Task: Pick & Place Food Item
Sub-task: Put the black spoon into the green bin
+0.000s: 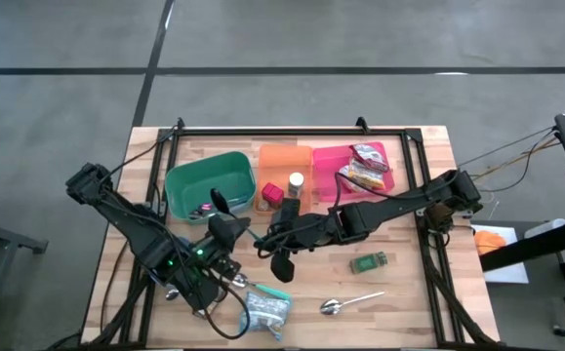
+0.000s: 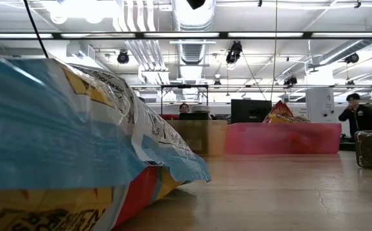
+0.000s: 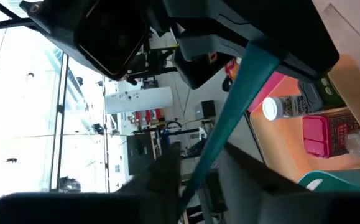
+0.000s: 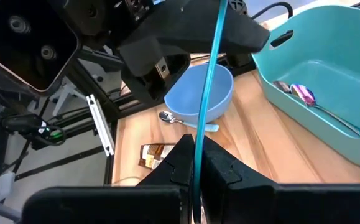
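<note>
"While the two arms met over the middle of the table, what did the right gripper (image 4: pixel 195 148) have?"

"Its fingers were pinched tight on a thin teal strip (image 4: pixel 212 68), which ran straight from them up to the left gripper (image 1: pixel 221 213)."

"And the left one, was it gripping as well?"

"No. The strip crossed right in front of its wrist camera, but its own fingers were a dark blur, partly open, so whether they were closing I cannot say."

"Where was the food?"

"A crinkled snack bag (image 1: pixel 265 309) lay flat on the wooden table (image 1: pixel 409 292) near its front edge, apart from both grippers; it filled the left of the low view. More snack packets (image 1: pixel 366 166) sat in the pink bin (image 1: pixel 326 161)."

"Anything else about?"

"A teal bin (image 1: pixel 189 190) with cutlery in it stood just beside an orange bin (image 1: pixel 280 161) that held a white-capped bottle (image 3: pixel 272 109) and a small pink box (image 3: pixel 316 134). A blue bowl (image 4: pixel 201 93) rested on the table under the left arm, a spoon (image 4: pixel 167 116) touching its rim. Another metal spoon (image 1: pixel 345 304) and a green packet (image 1: pixel 370 261) lay to the right."
</note>
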Motion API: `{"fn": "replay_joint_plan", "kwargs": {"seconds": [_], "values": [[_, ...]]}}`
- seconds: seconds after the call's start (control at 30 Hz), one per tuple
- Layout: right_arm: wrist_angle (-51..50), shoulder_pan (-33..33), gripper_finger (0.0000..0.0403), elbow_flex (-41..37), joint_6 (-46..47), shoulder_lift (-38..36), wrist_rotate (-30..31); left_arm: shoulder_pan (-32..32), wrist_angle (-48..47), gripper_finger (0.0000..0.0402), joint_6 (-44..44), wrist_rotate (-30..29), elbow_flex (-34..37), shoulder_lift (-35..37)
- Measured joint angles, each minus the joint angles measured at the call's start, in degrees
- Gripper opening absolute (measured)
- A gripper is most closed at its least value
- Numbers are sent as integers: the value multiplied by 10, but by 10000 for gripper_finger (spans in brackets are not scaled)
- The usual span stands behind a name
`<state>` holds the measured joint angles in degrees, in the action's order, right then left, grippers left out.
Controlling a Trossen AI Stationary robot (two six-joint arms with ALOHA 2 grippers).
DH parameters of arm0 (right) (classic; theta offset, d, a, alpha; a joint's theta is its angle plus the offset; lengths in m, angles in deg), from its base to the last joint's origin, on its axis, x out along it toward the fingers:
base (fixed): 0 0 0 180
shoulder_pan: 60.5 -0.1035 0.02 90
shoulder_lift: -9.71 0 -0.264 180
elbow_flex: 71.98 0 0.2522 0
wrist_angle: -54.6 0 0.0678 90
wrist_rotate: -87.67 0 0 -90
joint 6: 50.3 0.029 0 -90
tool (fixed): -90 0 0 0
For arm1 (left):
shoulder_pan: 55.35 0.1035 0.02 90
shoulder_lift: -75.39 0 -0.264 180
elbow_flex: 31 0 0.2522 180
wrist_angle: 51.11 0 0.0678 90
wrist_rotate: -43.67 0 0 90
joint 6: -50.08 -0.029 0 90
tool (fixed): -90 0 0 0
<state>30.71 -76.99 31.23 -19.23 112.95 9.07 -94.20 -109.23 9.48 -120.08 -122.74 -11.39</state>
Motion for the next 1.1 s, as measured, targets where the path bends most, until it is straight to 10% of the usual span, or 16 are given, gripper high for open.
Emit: {"fn": "replay_joint_plan", "kwargs": {"seconds": [0.17,0.6,1.1], "values": [[0,-1,9,0,2,-1,-1,-1,-14,15,-9,3,2,0],[1,-1,18,0,-59,-2,-4,-1,-26,4,8,3,2,1],[-41,0,208,3,-108,-10,22,25,-119,4,303,80,-1,66]]}}
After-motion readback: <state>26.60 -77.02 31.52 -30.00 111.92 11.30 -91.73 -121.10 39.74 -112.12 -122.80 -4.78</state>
